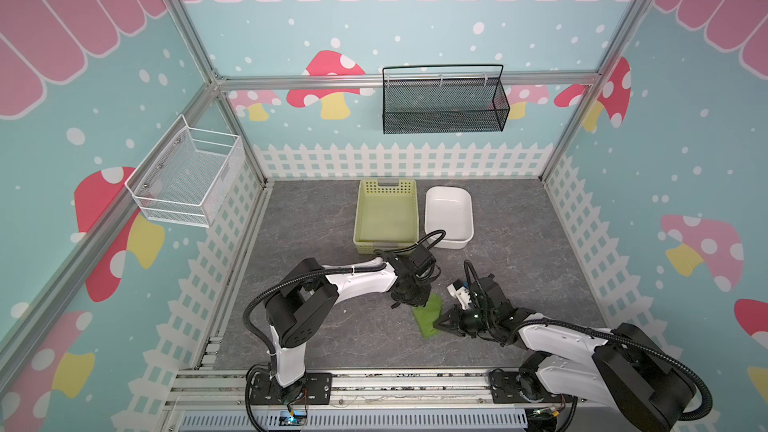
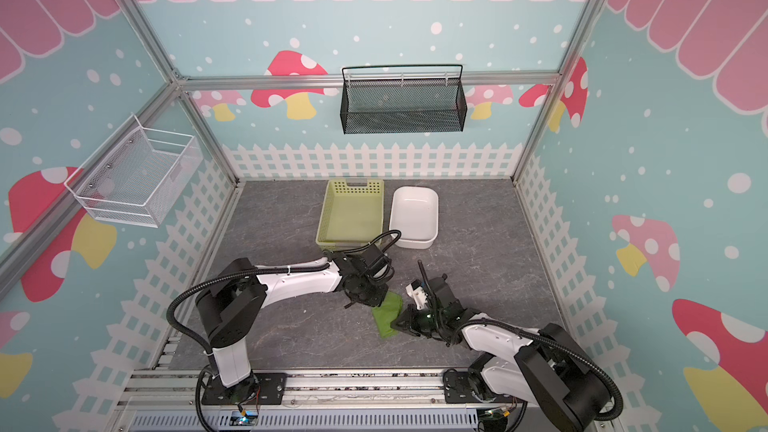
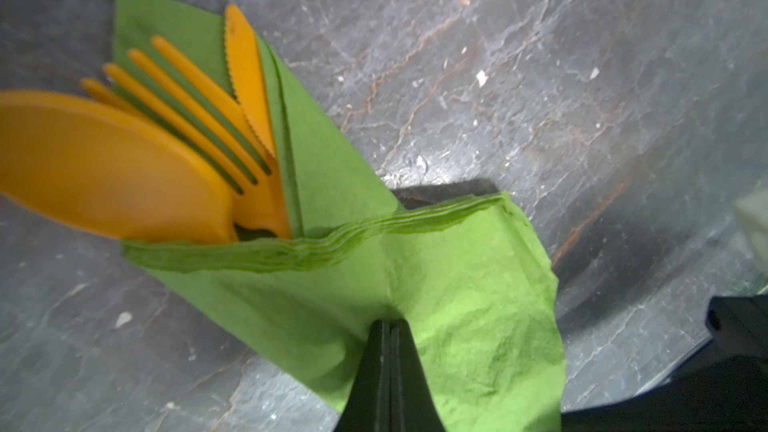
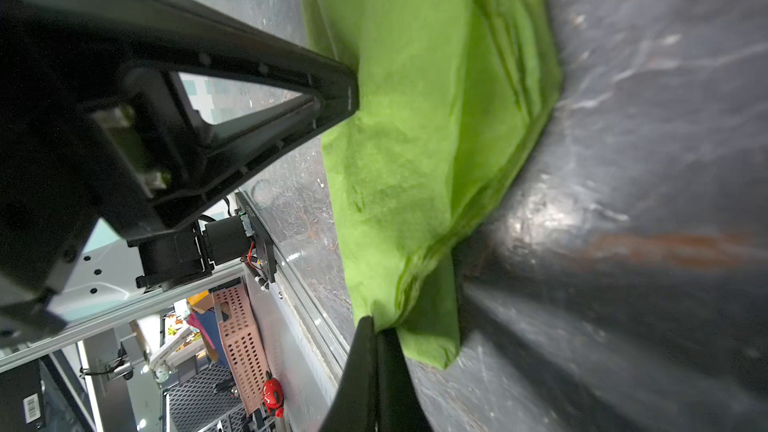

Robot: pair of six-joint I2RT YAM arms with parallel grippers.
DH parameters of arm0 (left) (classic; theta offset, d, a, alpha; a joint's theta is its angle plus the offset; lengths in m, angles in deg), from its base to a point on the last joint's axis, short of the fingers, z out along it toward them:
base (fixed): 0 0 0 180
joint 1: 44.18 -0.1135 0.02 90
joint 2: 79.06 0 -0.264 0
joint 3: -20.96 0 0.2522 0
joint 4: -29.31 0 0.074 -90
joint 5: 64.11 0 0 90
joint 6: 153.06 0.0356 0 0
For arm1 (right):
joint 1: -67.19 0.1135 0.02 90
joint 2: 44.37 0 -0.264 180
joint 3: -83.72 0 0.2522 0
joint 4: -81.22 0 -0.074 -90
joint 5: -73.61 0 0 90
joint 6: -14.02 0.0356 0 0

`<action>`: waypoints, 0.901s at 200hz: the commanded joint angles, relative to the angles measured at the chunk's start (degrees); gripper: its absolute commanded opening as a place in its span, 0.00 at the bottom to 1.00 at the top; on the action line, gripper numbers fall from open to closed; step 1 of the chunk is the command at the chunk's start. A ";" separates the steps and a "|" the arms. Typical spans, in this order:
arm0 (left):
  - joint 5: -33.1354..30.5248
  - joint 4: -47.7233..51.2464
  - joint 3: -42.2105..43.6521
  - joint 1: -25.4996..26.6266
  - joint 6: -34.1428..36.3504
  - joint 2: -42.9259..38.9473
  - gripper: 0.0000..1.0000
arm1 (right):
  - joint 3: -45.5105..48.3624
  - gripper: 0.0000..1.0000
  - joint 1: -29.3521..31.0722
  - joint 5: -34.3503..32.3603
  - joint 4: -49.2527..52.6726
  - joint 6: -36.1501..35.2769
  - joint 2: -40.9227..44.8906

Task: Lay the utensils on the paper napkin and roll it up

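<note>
The green paper napkin [image 1: 428, 317], folded over the orange spoon [image 3: 104, 168], fork [image 3: 187, 110] and knife [image 3: 247, 76] with their heads poking out, sits toward the table's [image 1: 316, 218] front edge, about midway. The left tool [image 3: 390, 326] pinches one fold; the right tool [image 4: 376, 328], pressed together, pinches a corner.

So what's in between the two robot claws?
The green paper napkin, pinched by the left gripper and the right gripper; both top views show it between them.
</note>
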 commanded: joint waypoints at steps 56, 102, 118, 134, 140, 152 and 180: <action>-2.00 1.17 1.53 -0.02 0.13 1.73 0.00 | -2.93 0.00 0.29 -6.25 7.10 -6.28 -4.16; -3.62 1.83 -0.85 -0.29 -0.13 -0.15 0.00 | -0.18 0.00 0.27 -8.08 8.15 -6.63 -3.76; -3.98 2.81 -3.74 -0.29 -0.13 -1.32 0.04 | 0.07 0.00 0.30 -8.06 7.98 -6.63 -4.27; -3.59 3.40 -6.02 -0.29 -0.22 -2.76 0.09 | 0.19 0.00 0.28 -8.06 7.89 -6.54 -4.37; -3.34 3.52 -6.51 -0.29 -0.30 -3.26 0.10 | 0.22 0.00 0.30 -8.06 7.93 -6.54 -4.32; -2.66 3.70 -6.69 -0.29 -0.49 -4.34 0.12 | 0.19 0.00 0.30 -8.22 8.06 -6.46 -4.14; -0.73 3.97 -4.66 -0.03 -0.88 -5.95 0.16 | 0.20 0.00 0.31 -8.20 8.07 -6.37 -4.18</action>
